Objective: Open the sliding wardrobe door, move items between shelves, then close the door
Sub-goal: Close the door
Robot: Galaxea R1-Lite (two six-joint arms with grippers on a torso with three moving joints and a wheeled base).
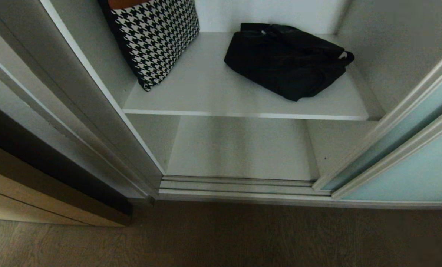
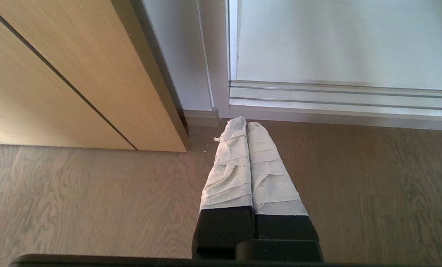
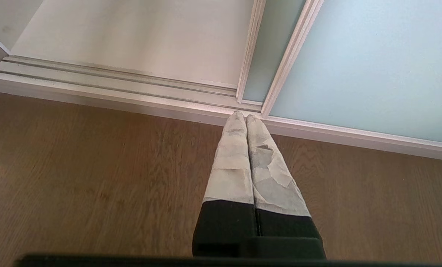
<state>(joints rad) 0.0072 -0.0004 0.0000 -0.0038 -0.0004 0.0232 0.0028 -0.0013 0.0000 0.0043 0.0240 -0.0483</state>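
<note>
The sliding wardrobe door [image 1: 414, 163] of frosted aqua glass stands pushed to the right, leaving the wardrobe open. On the upper shelf [image 1: 213, 92] a houndstooth soft piece [image 1: 156, 35] leans against the left wall, and a black strappy bundle [image 1: 286, 61] lies at the right. The lower shelf [image 1: 239, 148] holds nothing. My left gripper [image 2: 246, 122] hangs shut and empty over the wood floor by the track's left end. My right gripper [image 3: 242, 116] is shut and empty too, low over the floor near the door's [image 3: 373, 66] frame edge. Neither arm shows in the head view.
A light tan wooden cabinet front [image 2: 69, 74] stands left of the wardrobe. The ribbed silver floor track [image 1: 236, 185] runs along the wardrobe's base. Brown wood floor [image 1: 221, 237] lies in front.
</note>
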